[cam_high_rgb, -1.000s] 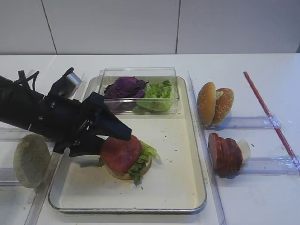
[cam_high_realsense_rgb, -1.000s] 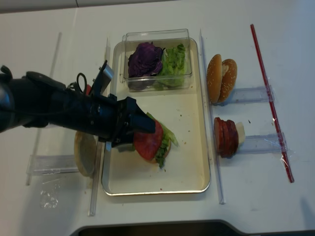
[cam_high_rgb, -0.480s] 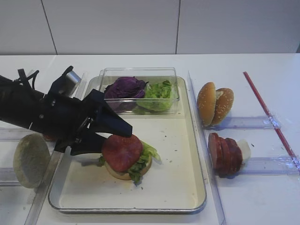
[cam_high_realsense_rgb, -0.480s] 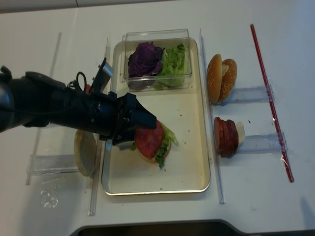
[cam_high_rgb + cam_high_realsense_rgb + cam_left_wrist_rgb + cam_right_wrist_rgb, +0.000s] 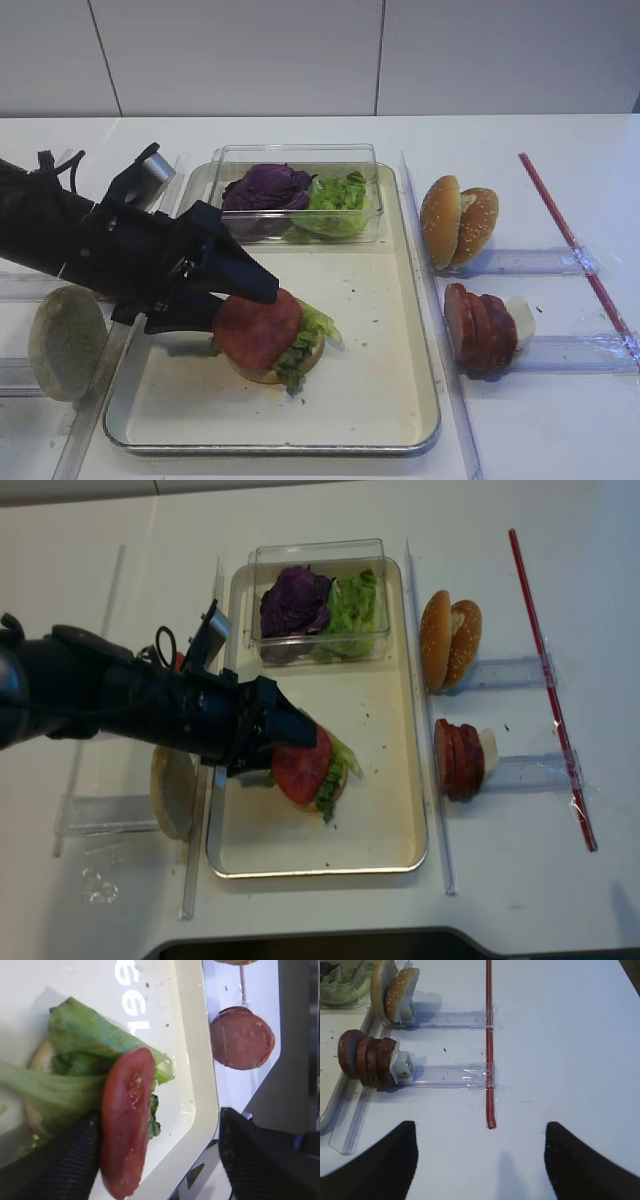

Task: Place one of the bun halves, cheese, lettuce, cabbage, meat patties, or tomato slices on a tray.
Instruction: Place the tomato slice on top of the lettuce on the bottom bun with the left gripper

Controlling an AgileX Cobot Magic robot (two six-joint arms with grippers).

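On the tray (image 5: 430, 400) a tomato slice (image 5: 258, 330) lies on lettuce (image 5: 318, 325) over a bun half (image 5: 262, 374). My left gripper (image 5: 245, 308) hovers at the stack's left side, partly open. In the left wrist view the tomato slice (image 5: 127, 1120) rests against one finger (image 5: 75, 1160), far from the other. My right gripper (image 5: 480, 1127) hangs open over bare table. Meat patties (image 5: 480, 328) and sesame bun halves (image 5: 458, 220) stand in holders right of the tray. A pale bun half (image 5: 65, 340) stands at the left. Cheese is out of view.
A clear plastic box (image 5: 300, 155) at the tray's back holds purple cabbage (image 5: 265, 188) and more lettuce (image 5: 340, 192). Clear plastic rails (image 5: 540, 262) lie on both sides of the tray. A red strip (image 5: 570, 235) runs along the table at far right.
The left gripper opened further and stayed in place over the stack. The tomato slice stays on the lettuce. Nothing else has moved.
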